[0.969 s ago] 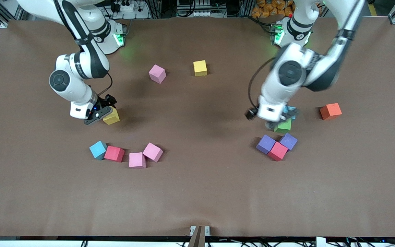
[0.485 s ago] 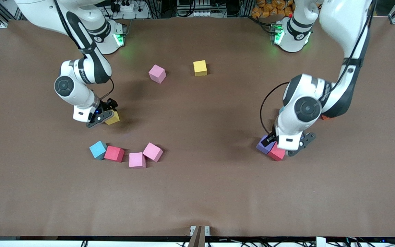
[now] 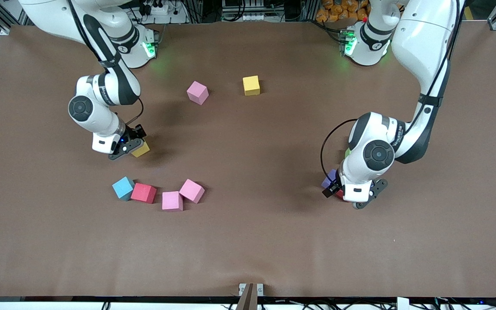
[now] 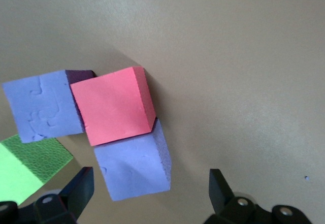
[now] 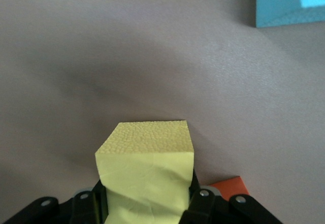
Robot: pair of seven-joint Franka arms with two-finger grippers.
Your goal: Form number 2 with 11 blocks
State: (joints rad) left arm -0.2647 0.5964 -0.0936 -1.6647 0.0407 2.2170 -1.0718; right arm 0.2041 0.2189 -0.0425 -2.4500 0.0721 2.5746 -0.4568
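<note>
**A:** What's nearest the front camera right now?

**B:** The row of four blocks: blue block (image 3: 123, 188), red block (image 3: 144, 193) and two pink blocks (image 3: 172, 200) (image 3: 192, 190). They haven't budged. No number 2 yet, everything's scattered.

**A:** And your left gripper?

**B:** My left gripper (image 4: 150, 196) has dropped from over the green block (image 4: 25, 165) to the cluster at my left arm's end of the table. Fingers spread wide, holding nothing, with one purple block (image 4: 134, 168) between them, touching the red cube (image 4: 114, 104).

**A:** Right one?

**B:** A second ago its fingers sat open around the yellow block (image 5: 147, 178); now my right gripper (image 3: 129, 145) is clenched on it, low at the table.

**A:** Farthest back?

**B:** A pink cube (image 3: 197, 92) and a yellow cube (image 3: 251, 85), same spots as before.
</note>
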